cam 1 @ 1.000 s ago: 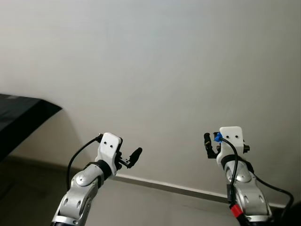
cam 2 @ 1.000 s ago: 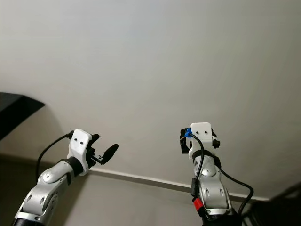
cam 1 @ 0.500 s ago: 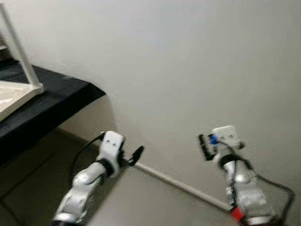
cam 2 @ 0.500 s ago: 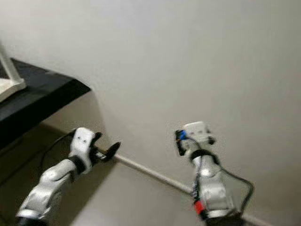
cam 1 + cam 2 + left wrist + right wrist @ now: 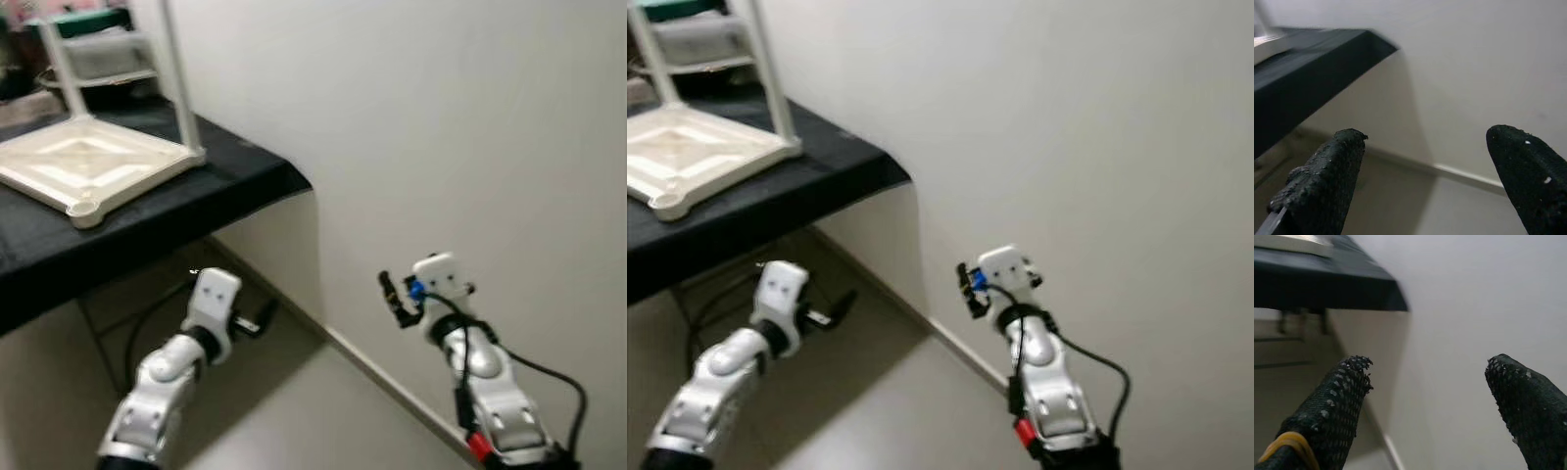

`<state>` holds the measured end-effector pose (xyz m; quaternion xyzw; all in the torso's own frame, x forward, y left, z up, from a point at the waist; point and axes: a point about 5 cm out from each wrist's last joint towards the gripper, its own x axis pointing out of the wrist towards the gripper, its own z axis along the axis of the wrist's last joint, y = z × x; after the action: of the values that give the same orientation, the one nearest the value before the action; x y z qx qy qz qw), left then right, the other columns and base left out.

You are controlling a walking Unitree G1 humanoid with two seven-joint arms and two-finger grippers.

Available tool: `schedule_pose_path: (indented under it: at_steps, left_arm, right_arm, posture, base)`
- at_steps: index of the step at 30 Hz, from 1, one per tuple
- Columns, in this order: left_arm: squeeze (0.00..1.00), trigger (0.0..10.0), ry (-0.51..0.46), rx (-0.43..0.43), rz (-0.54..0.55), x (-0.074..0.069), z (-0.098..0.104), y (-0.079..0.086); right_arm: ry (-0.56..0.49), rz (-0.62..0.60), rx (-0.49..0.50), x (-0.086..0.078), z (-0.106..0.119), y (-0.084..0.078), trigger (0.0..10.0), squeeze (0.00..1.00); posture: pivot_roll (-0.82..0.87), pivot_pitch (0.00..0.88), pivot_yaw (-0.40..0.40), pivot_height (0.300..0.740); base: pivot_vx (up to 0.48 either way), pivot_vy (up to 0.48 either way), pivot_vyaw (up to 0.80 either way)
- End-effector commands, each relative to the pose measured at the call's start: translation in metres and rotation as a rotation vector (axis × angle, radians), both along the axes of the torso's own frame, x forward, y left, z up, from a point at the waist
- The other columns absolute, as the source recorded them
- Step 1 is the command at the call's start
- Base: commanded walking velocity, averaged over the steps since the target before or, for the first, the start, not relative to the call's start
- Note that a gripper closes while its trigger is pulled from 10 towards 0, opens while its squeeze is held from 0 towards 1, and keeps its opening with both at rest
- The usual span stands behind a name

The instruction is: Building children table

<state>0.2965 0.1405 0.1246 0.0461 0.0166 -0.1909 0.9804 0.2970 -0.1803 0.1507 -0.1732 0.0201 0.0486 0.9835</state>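
Observation:
An upturned cream children's table top [image 5: 88, 162] with white legs [image 5: 179, 93] standing up from it lies on a black-covered table [image 5: 147, 230] at the upper left. My left gripper [image 5: 257, 320] hangs below that table's edge, open and empty. My right gripper [image 5: 392, 294] is raised near the white wall, open with nothing between its fingertips [image 5: 1342, 387]. In the left wrist view, the black fingers [image 5: 1327, 171] stand wide apart, facing the table's corner and the wall.
A plain white wall [image 5: 470, 127] runs along the right, with a pale skirting board [image 5: 382, 377] at its foot. Beige floor [image 5: 294, 421] lies below. Blurred clutter [image 5: 69, 44] sits at the back of the black table.
The camera has swung left, bringing the black table and the upturned table top into view. Both arms hold much the same raised pose, with the grippers still open.

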Motion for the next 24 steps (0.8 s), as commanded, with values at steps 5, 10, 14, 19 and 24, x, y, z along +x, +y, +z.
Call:
schedule_pose_path:
  at_steps: [5,10,14,19,24]
  left_arm:
    - [0.0,10.0,-0.006,-0.024,0.007,0.0012,0.0017,-0.0024]
    - [0.0,10.0,-0.009,-0.034,0.021,0.002,0.0027,-0.0007]
    - [0.0,10.0,-0.015,-0.044,0.033,0.0028,0.0041,0.0007]
    - [0.0,10.0,-0.016,-0.049,0.039,0.0035,0.0047,0.0018]
    - [0.0,10.0,-0.019,-0.047,0.039,0.0041,0.005,0.0025]
  right_arm:
    - [-0.029,0.008,-0.009,-0.0013,0.0043,-0.001,10.0,0.0]
    - [-0.037,0.012,-0.009,-0.0011,0.0051,-0.0001,10.0,0.0]
    - [-0.059,-0.038,0.059,0.0001,0.007,-0.0049,10.0,0.0]
    - [-0.055,-0.063,0.085,0.0008,0.0058,-0.0085,10.0,0.0]
    - [-0.049,-0.07,0.09,-0.0002,0.0041,-0.009,10.0,0.0]
  posture:
    - [0.02,0.0,-0.054,0.74]
    - [0.02,0.0,-0.054,0.74]
    - [0.03,0.0,-0.053,0.74]
    - [0.03,0.0,-0.051,0.74]
    - [0.03,0.0,-0.048,0.74]
  base:
    - [0.0,0.0,0.8]
    - [0.0,0.0,0.8]
    - [0.094,0.0,0.6]
    - [0.402,0.198,0.0]
    - [0.389,0.278,0.0]
